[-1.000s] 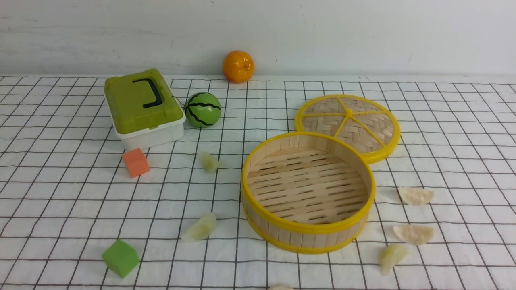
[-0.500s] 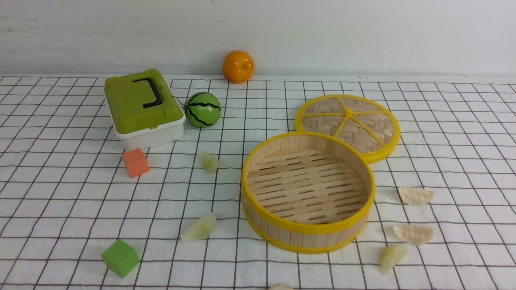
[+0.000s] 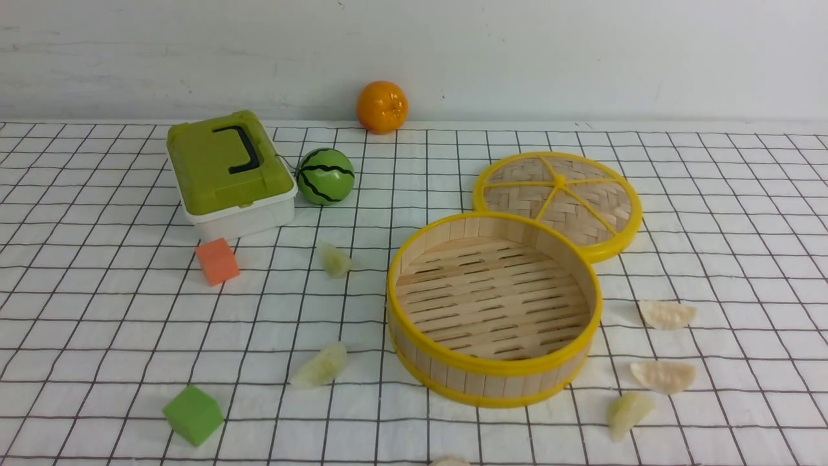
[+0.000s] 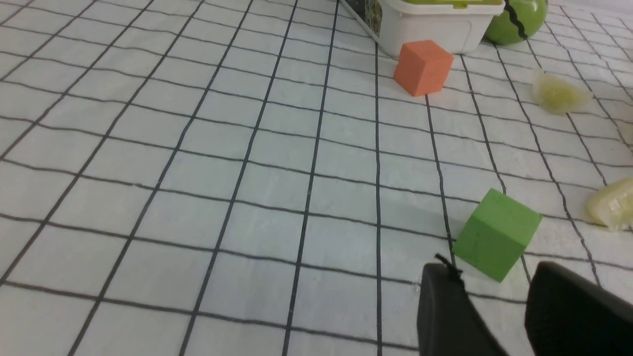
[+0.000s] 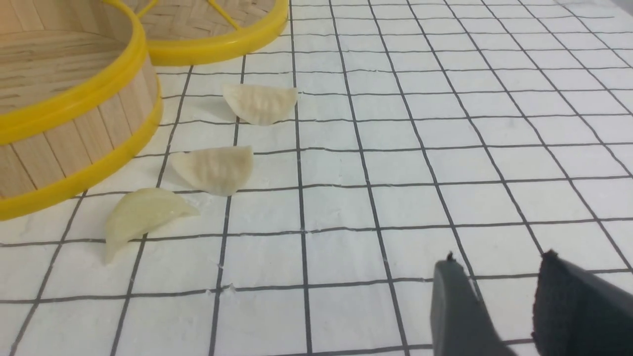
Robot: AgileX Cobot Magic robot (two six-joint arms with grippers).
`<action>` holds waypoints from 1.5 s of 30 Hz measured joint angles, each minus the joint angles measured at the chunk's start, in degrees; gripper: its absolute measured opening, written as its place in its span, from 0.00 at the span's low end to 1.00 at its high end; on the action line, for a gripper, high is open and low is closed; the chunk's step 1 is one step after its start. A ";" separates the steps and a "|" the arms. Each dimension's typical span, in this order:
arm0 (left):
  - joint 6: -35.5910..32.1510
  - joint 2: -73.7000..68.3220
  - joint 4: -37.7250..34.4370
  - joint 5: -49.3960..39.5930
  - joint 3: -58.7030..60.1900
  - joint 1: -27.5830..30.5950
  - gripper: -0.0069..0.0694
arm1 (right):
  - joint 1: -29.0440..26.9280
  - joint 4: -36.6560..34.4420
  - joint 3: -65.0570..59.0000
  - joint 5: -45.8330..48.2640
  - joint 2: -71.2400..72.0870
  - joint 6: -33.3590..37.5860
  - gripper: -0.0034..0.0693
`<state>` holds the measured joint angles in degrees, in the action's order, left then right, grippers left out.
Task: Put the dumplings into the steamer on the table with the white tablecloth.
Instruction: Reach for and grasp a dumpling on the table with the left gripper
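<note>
Steamer (image 3: 493,383) sits upright on the surface (image 3: 97,323), right of centre, slatted floor fully exposed. All six dumplings (image 3: 319,366) lie outside it on the white gridded tablecloth (image 3: 744,213).

Two are to its left. D1 (image 3: 335,260) is level with the far wall and D2 (image 3: 319,366) is level with the near wall. Both are clear of the rim.

Three are in a rough column to its right: D3 (image 3: 667,314), D4 (image 3: 663,376) and D5 (image 3: 629,413). D5 is nearest the steamer wall, and none of them touches it.

D6 (image 3: 448,461) is in front of the steamer, cut by the frame's lower edge.

The woven lid (image 3: 559,194) lies flat just behind the steamer on the right. We cannot tell whether the rims touch.

Clutter on the left:
- green-lidded box (image 3: 229,171) with the watermelon ball (image 3: 326,176) just beside it
- orange (image 3: 382,107) at the back wall
- orange cube (image 3: 217,261) in front of the box
- green cube (image 3: 193,414) near the front edge

We see the left tool (image 4: 492,291) in its wrist view only. It is released, fingers apart with nothing between them, tips well higher than the green cube just ahead. It does not touch the cloth.

The right tool (image 5: 497,269) is also seen in its wrist view only. It is released, fingers apart, over bare grid squares. D3, D4 and D5 are ahead of it, between it and the steamer, and apart from the fingertips.
</note>
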<state>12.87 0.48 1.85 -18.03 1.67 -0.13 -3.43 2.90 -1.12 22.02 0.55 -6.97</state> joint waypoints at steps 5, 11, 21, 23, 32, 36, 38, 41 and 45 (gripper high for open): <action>0.00 0.00 -6.75 5.16 0.00 0.00 0.41 | 0.00 -7.94 0.00 0.00 0.00 -0.11 0.38; 6.94 0.00 -34.60 11.16 0.00 0.00 0.41 | 0.00 -31.76 -0.13 0.90 0.00 -5.85 0.38; 17.46 0.00 -74.00 18.56 0.00 0.00 0.41 | 0.00 -57.39 -0.43 0.98 0.00 -9.15 0.38; 17.48 0.00 -75.68 19.24 0.00 0.00 0.41 | 0.00 -58.12 -0.43 0.54 0.00 -9.15 0.38; 6.07 0.00 -72.17 5.56 -4.10 0.00 0.41 | 0.00 -59.51 1.18 4.58 0.00 -1.95 0.38; -9.73 -0.21 -66.21 -1.87 -13.29 0.00 0.40 | 0.00 -59.56 7.59 5.78 0.00 8.69 0.38; -12.88 -1.82 -64.24 -3.58 -16.61 0.00 0.39 | 0.00 -59.50 10.33 5.78 -0.72 11.87 0.38; -17.43 -11.10 -56.12 -8.72 -24.78 0.00 0.31 | 0.00 -57.51 18.08 6.18 -6.83 18.31 0.38; -18.66 -23.63 -42.41 -17.89 -34.22 0.00 0.15 | 0.00 -52.31 26.40 9.30 -16.28 23.10 0.38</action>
<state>-5.79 -23.15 -40.56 -35.92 -32.54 -0.13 -3.43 -49.42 25.28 31.32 -15.74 16.12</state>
